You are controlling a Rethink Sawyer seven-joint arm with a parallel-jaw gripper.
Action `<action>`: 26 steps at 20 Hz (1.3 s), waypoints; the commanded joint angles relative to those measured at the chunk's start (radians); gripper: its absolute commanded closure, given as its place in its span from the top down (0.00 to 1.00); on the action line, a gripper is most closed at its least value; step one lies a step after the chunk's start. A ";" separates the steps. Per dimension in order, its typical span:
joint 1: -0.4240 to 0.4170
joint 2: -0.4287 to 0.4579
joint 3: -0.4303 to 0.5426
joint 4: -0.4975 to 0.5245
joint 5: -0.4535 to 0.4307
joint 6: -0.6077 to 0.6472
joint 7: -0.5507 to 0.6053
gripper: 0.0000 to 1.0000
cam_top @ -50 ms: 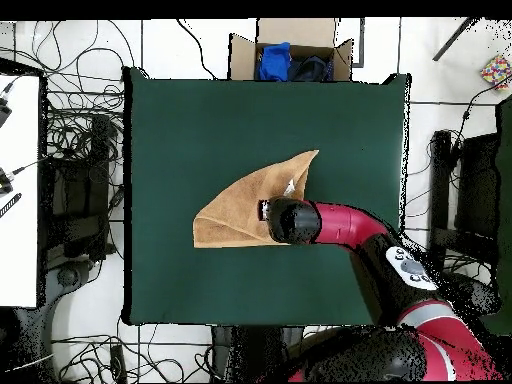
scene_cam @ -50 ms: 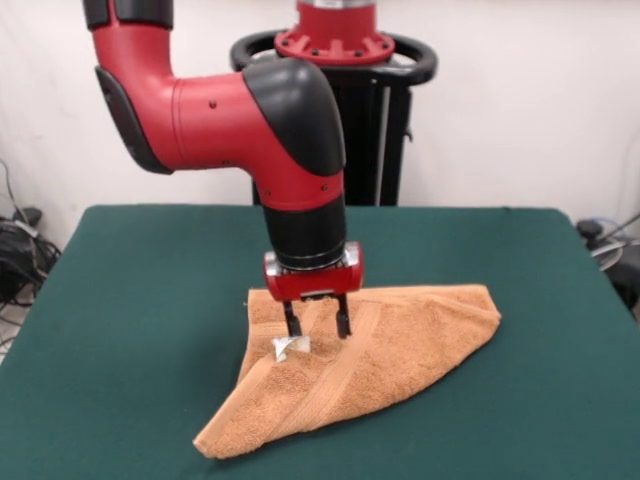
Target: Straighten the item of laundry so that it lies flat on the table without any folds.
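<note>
- The table (scene_cam @ -50 ms: 130,300) is the biggest thing here. It is wide and covered in dark green cloth, with lots of bare room on every side of the towel.
- My arm (scene_cam @ -50 ms: 270,120) is next. It is red and black, and it comes down from above to the middle of the table.
- The towel (scene_cam @ -50 ms: 400,340) is orange-tan and fluffy. It lies near the middle of the table, folded over on itself into a pointy, three-cornered shape. So it is not flat yet, and I think most of the job is still to do.
- My gripper (scene_cam @ -50 ms: 318,322) is right over the towel, close to the folded top edge. My two fingers are a little way apart, with their tips down at the cloth. They hold nothing that I can see.
- The little white tag (scene_cam @ -50 ms: 288,347) is the smallest thing. It sits just by one of my fingertips.
- I think the towel is soft, floppy and light. It will bend and drag, not slide as one stiff piece.
- I think the best place to pinch is only the top layer, at a corner or loose edge. If I grab both layers, the fold may just come along with me.
</note>
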 commanded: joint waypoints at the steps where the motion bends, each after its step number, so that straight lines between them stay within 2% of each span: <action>1: 0.003 -0.056 0.082 -0.011 -0.043 0.083 -0.064 1.00; 6: 0.022 -0.041 0.073 -0.023 -0.045 0.060 -0.040 1.00; 12: 0.026 -0.063 0.069 0.008 -0.054 0.027 -0.023 1.00; 26: 0.046 -0.006 0.046 -0.051 -0.089 -0.019 -0.004 1.00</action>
